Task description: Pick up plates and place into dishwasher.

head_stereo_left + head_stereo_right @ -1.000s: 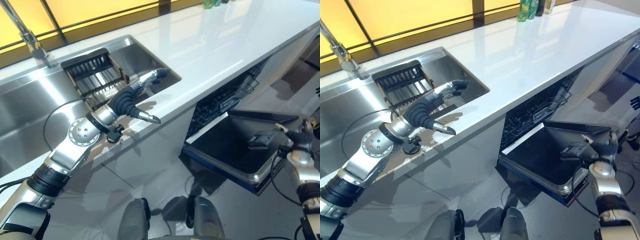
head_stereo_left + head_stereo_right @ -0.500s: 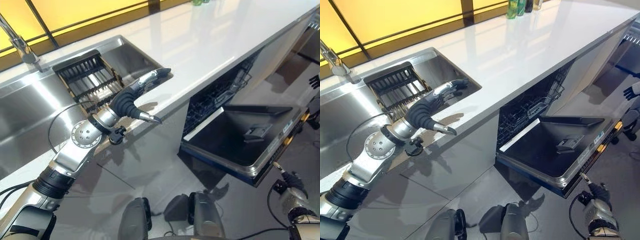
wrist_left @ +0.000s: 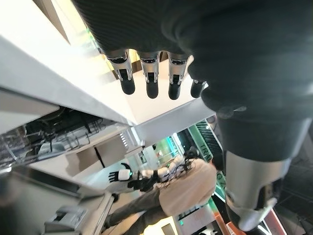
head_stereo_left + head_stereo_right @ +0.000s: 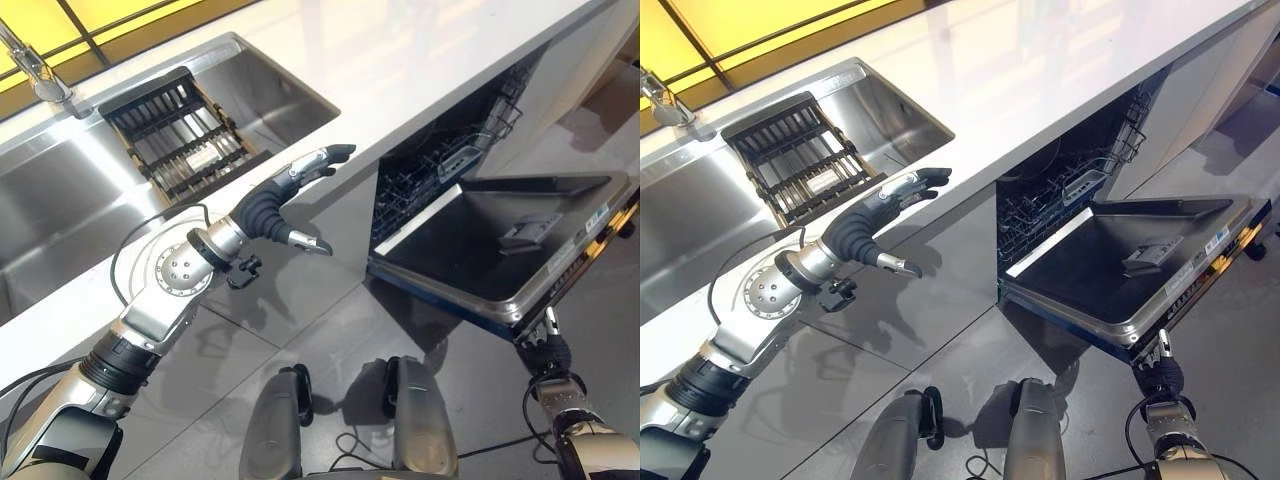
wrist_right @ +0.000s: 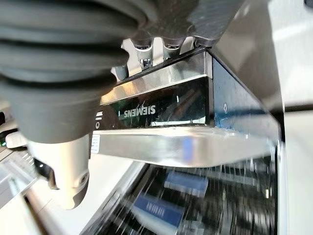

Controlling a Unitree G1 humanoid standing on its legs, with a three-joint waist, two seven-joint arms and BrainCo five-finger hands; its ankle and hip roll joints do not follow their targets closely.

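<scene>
Where the white bench (image 4: 420,60) ends at its front edge, the left hand (image 4: 285,195) hangs just off that edge over the grey floor (image 4: 330,330), holding nothing, its fingers (image 4: 335,155) straight and spread with the thumb apart. Behind it the steel sink (image 4: 700,200) is sunk into the bench, and a dark slatted rack (image 4: 800,160) stands in the middle of the sink; no plates can be made out in the rack or elsewhere on the bench. To the right the dishwasher (image 4: 1070,190) stands open under the bench, its door (image 4: 1140,265) dropped nearly flat and jutting out over the floor, with open floor between the door and the cabinet fronts to its left. Inside the opening a wire basket (image 4: 440,170) shows, and whether anything lies in it cannot be told. The right hand (image 4: 1160,375) sits low, just below the door's front edge; its wrist view shows the fingers (image 5: 146,54) reaching up to the underside of that edge, and whether they grip it cannot be told. A person (image 3: 181,186) stands well beyond the bench.
</scene>
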